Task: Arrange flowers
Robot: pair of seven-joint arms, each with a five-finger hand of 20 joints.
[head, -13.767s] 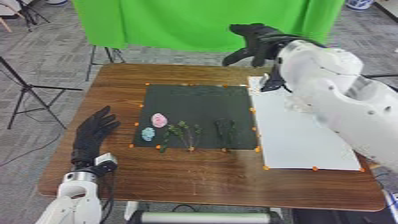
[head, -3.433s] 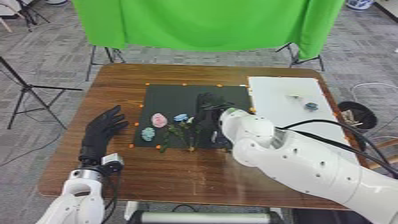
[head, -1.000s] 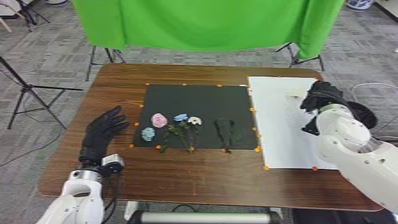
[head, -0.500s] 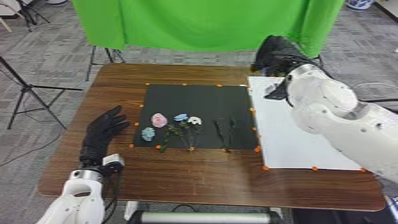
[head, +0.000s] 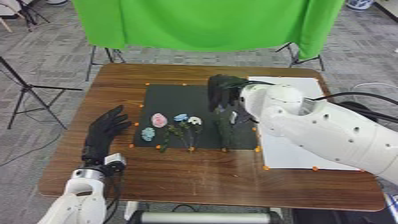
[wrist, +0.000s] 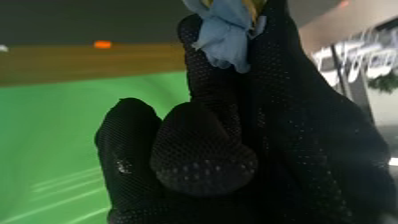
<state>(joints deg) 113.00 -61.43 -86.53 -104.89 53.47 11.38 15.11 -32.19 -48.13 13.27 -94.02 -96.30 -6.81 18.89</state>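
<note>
While the left hand (head: 105,125) rests at the left side of the brown wooden table (head: 178,175), its fingers straight and slightly spread, the flowers lie just beyond it on a dark mat (head: 178,95). First comes a light blue flower (head: 147,134), then a pink flower (head: 159,120) just farther from the robot. Next are a small blue flower (head: 180,117) and, beside it, a white flower (head: 195,121), with green stems (head: 178,132) reaching toward the mat's near edge. Over the mat's far right part, the right hand (head: 226,90) pinches a pale blue bloom (wrist: 226,35) between thumb and fingers. Rightmost lies a white sheet (head: 306,155), partly beneath the right arm.
</note>
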